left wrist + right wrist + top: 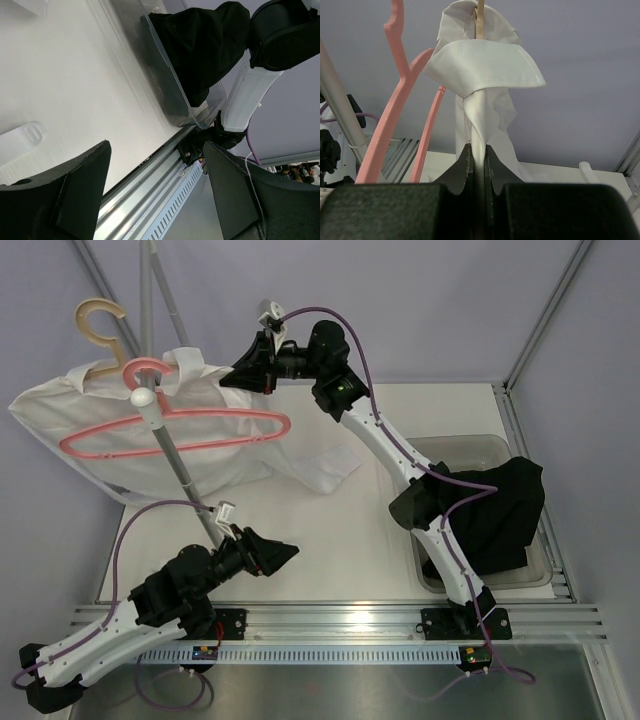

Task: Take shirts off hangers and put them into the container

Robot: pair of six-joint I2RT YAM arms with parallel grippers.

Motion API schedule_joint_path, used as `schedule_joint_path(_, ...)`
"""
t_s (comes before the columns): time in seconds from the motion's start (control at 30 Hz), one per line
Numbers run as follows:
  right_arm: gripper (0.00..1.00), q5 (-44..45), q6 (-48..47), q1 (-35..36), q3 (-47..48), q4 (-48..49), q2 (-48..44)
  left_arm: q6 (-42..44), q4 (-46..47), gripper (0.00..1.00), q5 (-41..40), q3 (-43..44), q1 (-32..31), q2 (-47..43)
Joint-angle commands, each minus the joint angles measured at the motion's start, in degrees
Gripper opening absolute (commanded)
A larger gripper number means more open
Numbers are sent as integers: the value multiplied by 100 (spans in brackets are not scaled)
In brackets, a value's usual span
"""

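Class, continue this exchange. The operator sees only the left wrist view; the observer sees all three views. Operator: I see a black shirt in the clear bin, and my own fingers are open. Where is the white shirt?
Observer: The white shirt hangs at the far left of the table, on the pale tan hanger.
Operator: Is the right arm on it?
Observer: Yes. The right gripper has its fingers shut on a fold of the shirt below the collar.
Operator: And the pink hanger?
Observer: The pink hanger is bare, with no shirt on it, right beside the white shirt.
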Motion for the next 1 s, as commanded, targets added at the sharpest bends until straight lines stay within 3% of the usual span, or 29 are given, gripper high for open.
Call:
schedule_joint_path(0.0, 0, 298, 35, -26, 244, 56, 158, -29, 360, 79, 133, -58, -21, 2)
schedule_joint_path(0.3, 0, 263, 280, -184, 42, 55, 545, -64, 588, 80, 212, -120, -21, 81)
schedule_joint_path(0.43, 0, 832, 501, -430, -719, 301, 336, -64, 693, 79, 274, -102, -21, 204)
schedule_joint_path(0.5, 0, 1754, 519, -667, -1169, 293, -33, -20, 694, 79, 327, -67, -21, 274)
schedule_joint_path(0.63, 0, 3431, 352, -1106, -2966, 275, -1078, 225, 431, 77, 336, 100, -30, 503)
schedule_joint_path(0.87, 0, 4955, -386, -1502, -5088, -410, -3202, 971, 702, 73, 503, 530, -170, 1679)
schedule_joint_path(0.97, 0, 5360, -518, -1520, -6169, -428, -4213, 1340, 878, 73, -102, 1056, -845, 2645)
